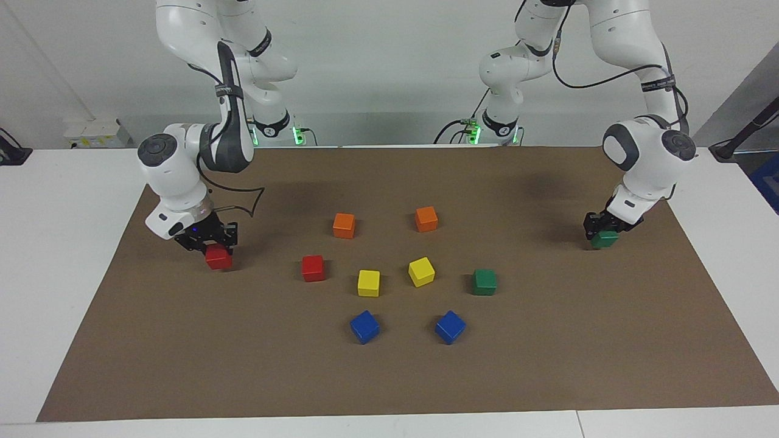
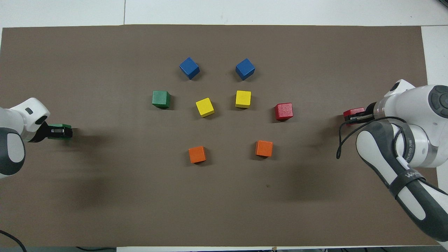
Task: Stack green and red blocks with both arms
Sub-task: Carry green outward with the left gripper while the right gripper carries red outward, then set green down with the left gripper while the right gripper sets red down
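Note:
My right gripper [image 1: 213, 249] is shut on a red cube [image 1: 218, 258], low over the brown mat toward the right arm's end of the table; both show in the overhead view, gripper [image 2: 354, 117] and cube [image 2: 353, 112]. My left gripper [image 1: 602, 232] is shut on a green cube [image 1: 604, 240], low over the mat toward the left arm's end; overhead it [image 2: 60, 132] covers most of that cube [image 2: 60, 126]. I cannot tell whether either held cube touches the mat. The second red cube [image 1: 313, 267] and the second green cube [image 1: 484, 281] sit free on the mat.
Two orange cubes [image 1: 344, 225] [image 1: 426, 218] lie nearest the robots, two yellow cubes [image 1: 368, 283] [image 1: 421, 271] in the middle, two blue cubes [image 1: 364, 326] [image 1: 450, 326] farthest. The brown mat [image 1: 389, 377] covers a white table.

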Action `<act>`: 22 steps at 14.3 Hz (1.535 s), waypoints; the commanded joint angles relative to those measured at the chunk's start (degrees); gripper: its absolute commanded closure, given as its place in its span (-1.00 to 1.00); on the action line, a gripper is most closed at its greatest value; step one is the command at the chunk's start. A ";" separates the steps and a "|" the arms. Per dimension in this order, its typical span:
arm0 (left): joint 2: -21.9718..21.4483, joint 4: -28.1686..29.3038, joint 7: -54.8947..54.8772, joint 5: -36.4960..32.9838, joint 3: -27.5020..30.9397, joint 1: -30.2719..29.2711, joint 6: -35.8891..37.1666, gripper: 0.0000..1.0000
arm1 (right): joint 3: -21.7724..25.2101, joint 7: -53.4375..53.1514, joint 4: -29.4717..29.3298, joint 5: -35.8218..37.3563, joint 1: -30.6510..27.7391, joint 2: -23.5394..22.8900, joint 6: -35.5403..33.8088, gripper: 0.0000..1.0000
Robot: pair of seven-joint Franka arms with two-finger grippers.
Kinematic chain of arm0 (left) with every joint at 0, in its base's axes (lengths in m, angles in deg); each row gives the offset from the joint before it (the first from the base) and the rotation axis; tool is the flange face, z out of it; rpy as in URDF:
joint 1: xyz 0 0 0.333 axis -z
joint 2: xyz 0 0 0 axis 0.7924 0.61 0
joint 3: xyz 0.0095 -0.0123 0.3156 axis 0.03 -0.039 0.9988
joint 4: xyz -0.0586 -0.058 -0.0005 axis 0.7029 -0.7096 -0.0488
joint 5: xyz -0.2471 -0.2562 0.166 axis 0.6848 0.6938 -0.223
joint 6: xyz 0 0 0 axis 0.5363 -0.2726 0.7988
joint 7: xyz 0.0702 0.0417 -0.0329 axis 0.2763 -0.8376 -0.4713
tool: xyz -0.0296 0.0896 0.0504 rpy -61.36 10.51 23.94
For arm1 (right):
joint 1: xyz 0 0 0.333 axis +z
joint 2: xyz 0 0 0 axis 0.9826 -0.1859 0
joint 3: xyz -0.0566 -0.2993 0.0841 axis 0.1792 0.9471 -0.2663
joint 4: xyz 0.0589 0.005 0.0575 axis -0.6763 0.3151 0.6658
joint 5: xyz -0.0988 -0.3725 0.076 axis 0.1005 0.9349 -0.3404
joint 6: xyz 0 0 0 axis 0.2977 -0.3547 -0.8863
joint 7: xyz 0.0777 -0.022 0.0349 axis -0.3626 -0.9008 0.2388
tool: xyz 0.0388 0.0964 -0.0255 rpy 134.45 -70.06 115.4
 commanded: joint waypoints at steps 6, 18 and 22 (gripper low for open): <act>2.72 0.35 -0.87 -0.84 -0.38 -1.49 -3.76 1.00 | -0.42 1.84 3.52 -1.18 -1.57 -0.41 6.00 1.00; 2.11 -22.12 -3.26 -0.14 -0.91 4.46 20.30 -1.00 | -0.51 2.90 1.17 -1.09 -1.22 0.63 1.47 -1.00; 2.90 -27.33 9.30 1.96 -0.91 14.57 21.56 -1.00 | -0.86 -2.36 -13.05 -1.09 1.49 1.52 -19.61 -1.00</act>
